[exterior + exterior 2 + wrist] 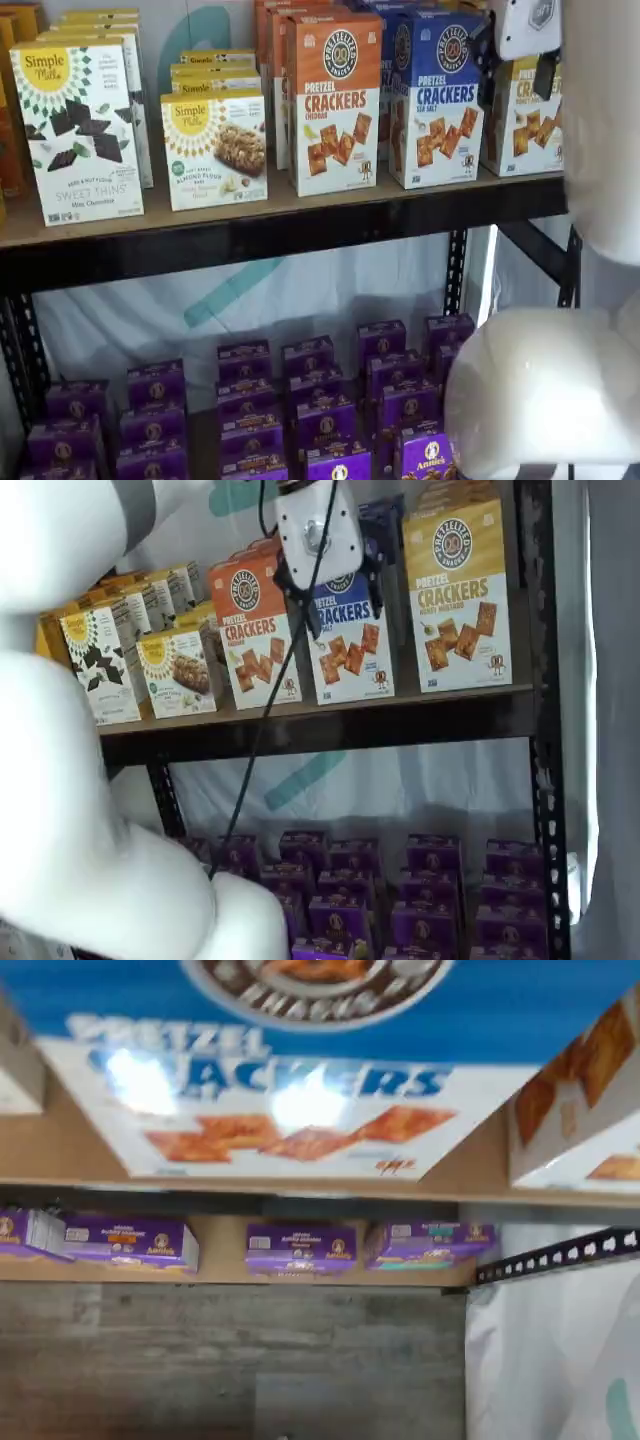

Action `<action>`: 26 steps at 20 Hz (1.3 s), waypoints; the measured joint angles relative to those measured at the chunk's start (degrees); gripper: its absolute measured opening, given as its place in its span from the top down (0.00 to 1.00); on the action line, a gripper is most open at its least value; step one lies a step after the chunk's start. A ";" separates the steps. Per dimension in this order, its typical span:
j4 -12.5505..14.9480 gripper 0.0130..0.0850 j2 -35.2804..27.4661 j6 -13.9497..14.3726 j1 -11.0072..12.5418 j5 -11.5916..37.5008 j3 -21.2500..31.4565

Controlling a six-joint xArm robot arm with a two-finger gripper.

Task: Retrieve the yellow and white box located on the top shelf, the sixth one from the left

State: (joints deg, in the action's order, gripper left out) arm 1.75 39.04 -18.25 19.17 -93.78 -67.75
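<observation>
The yellow and white box (458,598) stands upright at the right end of the top shelf (320,730), right of a blue-topped Pretzel Crackers box (350,645). In a shelf view it (528,125) is partly hidden behind my gripper. My gripper (332,592) hangs in front of the blue-topped box, left of the yellow and white box. Its two black fingers stand apart with a plain gap, and nothing is held. It also shows in a shelf view (515,75). In the wrist view the blue-topped box (300,1070) fills much of the upper half of the picture, close up.
An orange-topped Pretzel Crackers box (255,620) and Simple Mills boxes (80,130) stand further left on the top shelf. Purple boxes (320,400) fill the lower shelf. My white arm (60,780) blocks much of both shelf views. A black cable (270,700) hangs from the gripper.
</observation>
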 joint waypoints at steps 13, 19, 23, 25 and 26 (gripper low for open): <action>-4.28 0.00 -8.26 -10.91 11.49 2.19 -7.11; -4.60 0.00 -9.68 -12.68 13.29 2.34 -8.36; -5.17 0.00 -10.28 -13.78 14.50 3.06 -8.82; -5.57 0.00 -10.69 -14.29 15.06 3.19 -9.26; -5.71 0.00 -10.90 -14.49 15.27 3.10 -9.51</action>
State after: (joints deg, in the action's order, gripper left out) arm -3.96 28.14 -32.73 34.44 -90.68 -77.27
